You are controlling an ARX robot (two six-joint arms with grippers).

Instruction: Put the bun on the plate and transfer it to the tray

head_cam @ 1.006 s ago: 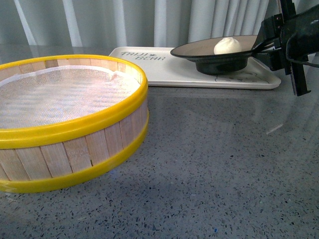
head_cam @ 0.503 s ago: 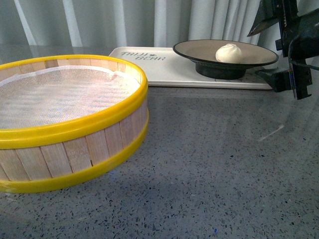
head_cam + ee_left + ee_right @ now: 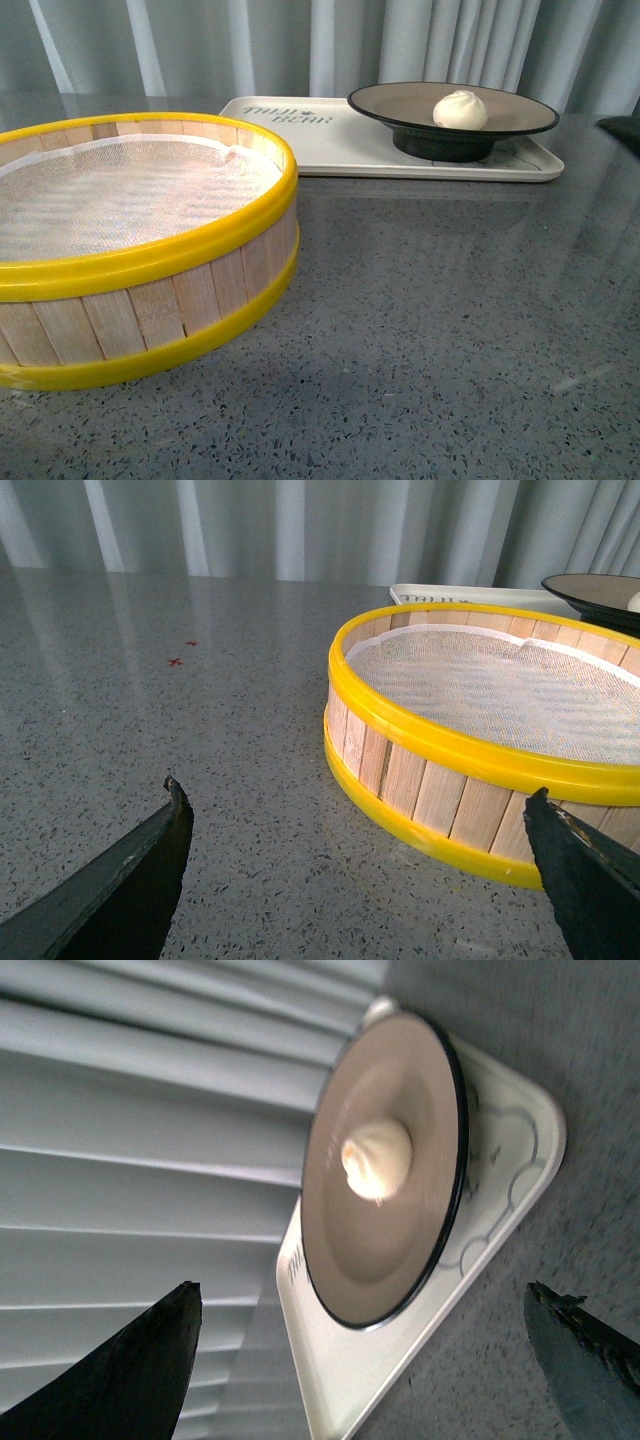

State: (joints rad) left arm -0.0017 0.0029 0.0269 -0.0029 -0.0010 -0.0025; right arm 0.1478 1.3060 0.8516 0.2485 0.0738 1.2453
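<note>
While the steamer basket [image 3: 135, 235] sits closest to you on the grey table [image 3: 450, 330], both grippers, left [image 3: 360, 880] and right [image 3: 360, 1360], have fingers spread, holding nothing. Further back, the bun [image 3: 459, 109] rests on the plate [image 3: 385, 101], which stands on the tray [image 3: 330, 145].

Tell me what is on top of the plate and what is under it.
On the plate sits one white bun. Under the plate is the cream tray; the plate's black foot rests on it. The tray's surface below the foot is hidden.
</note>
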